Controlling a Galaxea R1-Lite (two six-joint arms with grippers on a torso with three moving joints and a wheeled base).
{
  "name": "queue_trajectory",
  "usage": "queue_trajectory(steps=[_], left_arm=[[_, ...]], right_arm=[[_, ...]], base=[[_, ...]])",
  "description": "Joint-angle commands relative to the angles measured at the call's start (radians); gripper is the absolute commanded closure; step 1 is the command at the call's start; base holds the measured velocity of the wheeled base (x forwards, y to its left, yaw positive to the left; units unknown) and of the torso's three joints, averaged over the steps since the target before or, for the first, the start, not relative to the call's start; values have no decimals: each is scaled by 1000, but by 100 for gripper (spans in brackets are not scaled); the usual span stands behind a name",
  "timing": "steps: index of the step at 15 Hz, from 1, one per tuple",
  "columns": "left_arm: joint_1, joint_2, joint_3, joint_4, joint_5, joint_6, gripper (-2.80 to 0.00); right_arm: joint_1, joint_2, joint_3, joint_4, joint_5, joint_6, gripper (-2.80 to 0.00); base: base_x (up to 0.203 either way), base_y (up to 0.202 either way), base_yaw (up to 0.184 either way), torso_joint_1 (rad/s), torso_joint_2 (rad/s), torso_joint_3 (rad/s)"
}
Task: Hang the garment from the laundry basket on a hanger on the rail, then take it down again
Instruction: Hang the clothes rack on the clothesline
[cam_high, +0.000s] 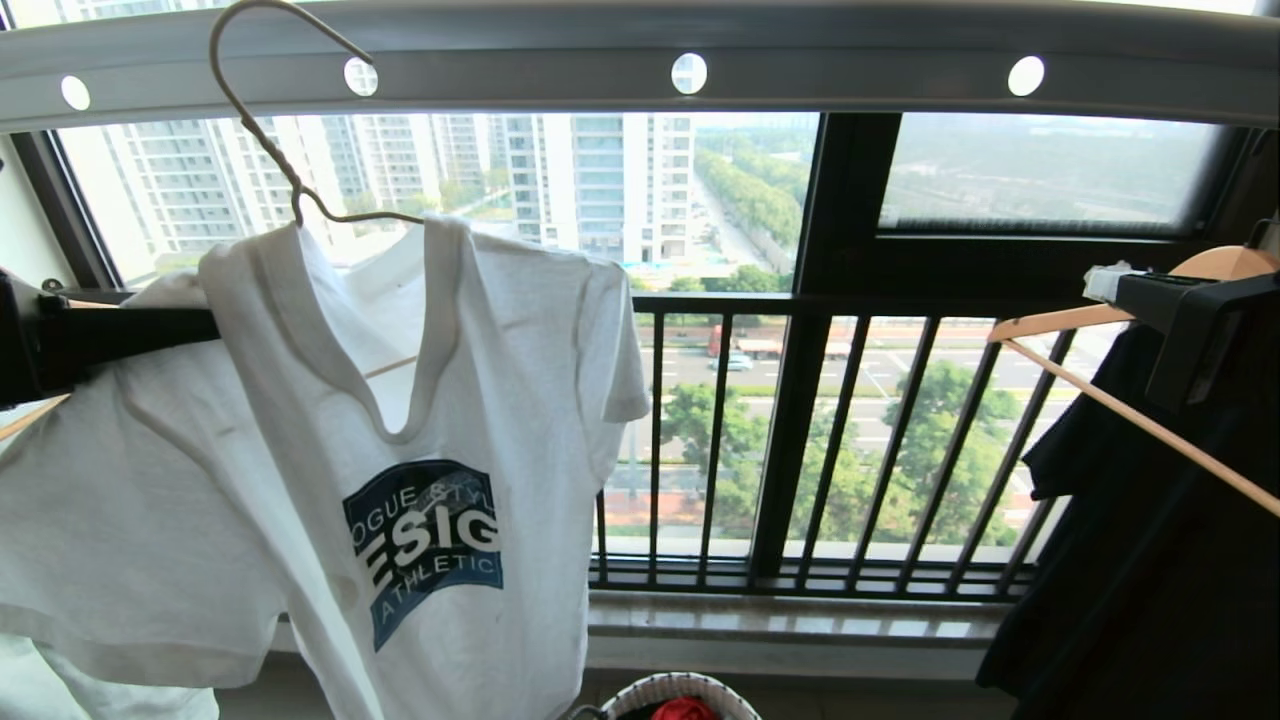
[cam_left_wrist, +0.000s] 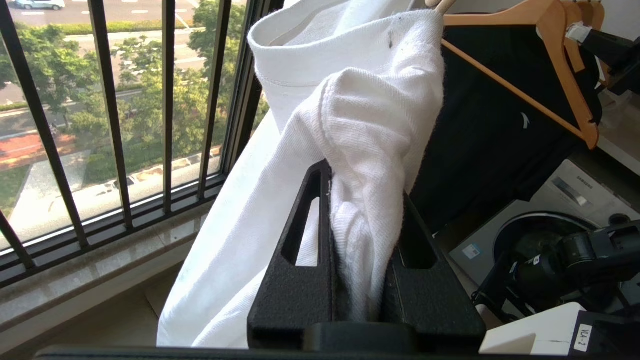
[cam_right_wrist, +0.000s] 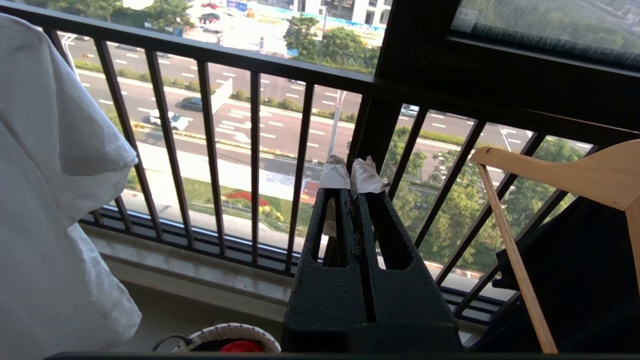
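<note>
The garment (cam_high: 330, 470) is draped on the hanger (cam_high: 270, 140), its hook free in front of the rail (cam_high: 850, 70). Its bunched cloth is clamped by the left gripper (cam_left_wrist: 367, 200). The right gripper (cam_right_wrist: 352, 175) is held closed and empty.

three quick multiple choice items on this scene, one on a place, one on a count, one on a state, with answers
1. Where is the hanger hook?
A. in front of the rail
B. on the window railing
C. in the laundry basket

2. How many round holes show in the rail?
A. two
B. four
C. seven

3. What is the left gripper doing?
A. open, empty
B. shut on the garment
C. holding a wooden hanger

Answers: 1 A, its hook is free in front of the bar. 2 B, four bright holes in a row. 3 B, white cloth bunched between its fingers.
</note>
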Motion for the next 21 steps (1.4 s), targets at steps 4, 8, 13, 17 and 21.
queue_trajectory(steps=[4,8,13,17,21], left_arm=[[-126,-69,42,-86,49,-125,0],[-326,-76,90,-233,258,-249,0],[-467,-70,121,-284,334,-275,0],[-585,-62,124,-292,456,-276,0],[-685,-16,138,-364,622,-275,0]], right_arm=[[0,1,-1,-3,-2,-1,0],[1,1,-1,-3,-2,-1,0],[-1,1,0,-3,-2,-1,0],[1,2,1,-3,-2,-1,0],[1,2,2,0,-2,0,0]], base=[[0,0,0,0,0,0],[0,0,0,0,0,0],[0,0,0,0,0,0],[0,0,0,0,0,0],[0,0,0,0,0,0]])
